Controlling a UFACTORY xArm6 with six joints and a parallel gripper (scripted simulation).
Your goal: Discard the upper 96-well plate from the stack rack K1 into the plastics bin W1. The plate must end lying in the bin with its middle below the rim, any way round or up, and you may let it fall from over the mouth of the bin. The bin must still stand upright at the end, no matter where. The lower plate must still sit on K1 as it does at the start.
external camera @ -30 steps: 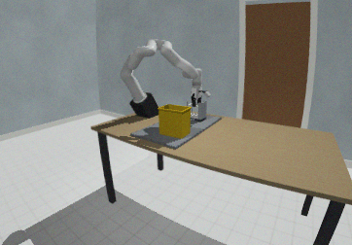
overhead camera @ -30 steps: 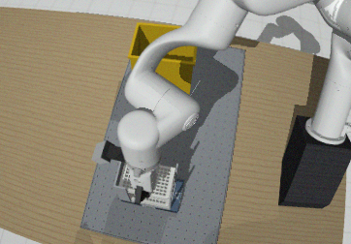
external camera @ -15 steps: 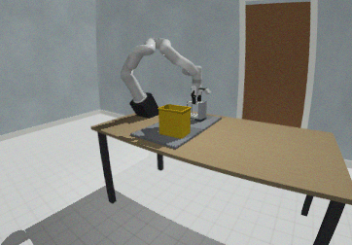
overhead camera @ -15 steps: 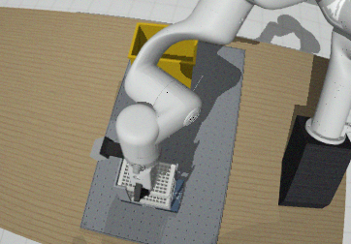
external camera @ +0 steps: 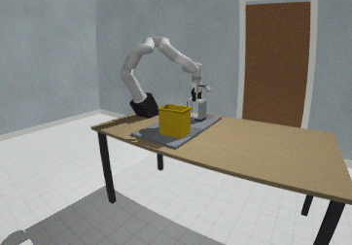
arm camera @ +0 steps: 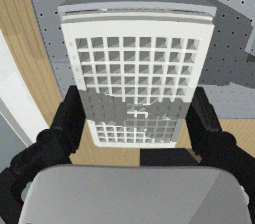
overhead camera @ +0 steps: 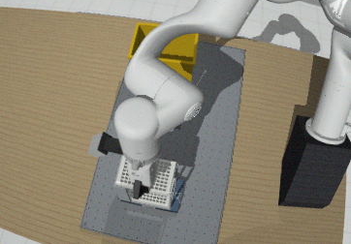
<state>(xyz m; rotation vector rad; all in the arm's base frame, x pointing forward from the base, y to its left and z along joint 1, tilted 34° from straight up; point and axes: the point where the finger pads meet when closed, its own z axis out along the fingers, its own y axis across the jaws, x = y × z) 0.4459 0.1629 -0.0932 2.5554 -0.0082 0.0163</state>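
My gripper [arm camera: 135,99] is shut on the upper 96-well plate [arm camera: 136,87], a white grid of wells, with one black finger on each long side. In the top view the plate [overhead camera: 145,183] hangs under the wrist, above the near end of the grey mat. The held plate mostly hides the lower plate. The yellow plastics bin W1 [overhead camera: 167,52] stands upright at the far end of the mat, well apart from the gripper. In the exterior view the gripper [external camera: 196,93] is above the rack [external camera: 199,109], behind the bin [external camera: 174,120].
A grey perforated mat [overhead camera: 194,147] lies under the rack and bin on the wooden table. The arm's black base block [overhead camera: 310,167] stands at the right table edge. The arm's own links arch over the mat between rack and bin.
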